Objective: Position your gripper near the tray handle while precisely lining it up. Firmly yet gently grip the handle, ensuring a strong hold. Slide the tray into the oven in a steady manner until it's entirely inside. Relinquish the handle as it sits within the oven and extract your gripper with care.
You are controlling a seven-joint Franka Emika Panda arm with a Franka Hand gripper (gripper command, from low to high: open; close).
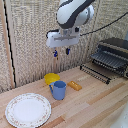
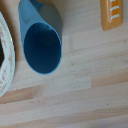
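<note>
In the exterior view my gripper (image 1: 61, 51) hangs high above the table. Its two blue-tipped fingers (image 1: 55, 52) point down and stand apart, open and empty. The oven (image 1: 114, 54) stands at the exterior view's right, dark grey and silver. The tray (image 1: 98, 68), a dark wire rack, sticks out of its front cavity. The tray handle (image 1: 94, 75) is the thin bar along the rack's front edge. The gripper is well to the exterior view's left of the handle and above it. The wrist view shows no tray or oven.
A blue mug (image 1: 58, 90) stands below the gripper and also shows in the wrist view (image 2: 42, 45). A yellow object (image 1: 51, 78) lies behind the mug. An orange block (image 1: 75, 85) (image 2: 114, 12) lies between mug and tray. A white patterned plate (image 1: 27, 110) (image 2: 4, 60) is at the front left.
</note>
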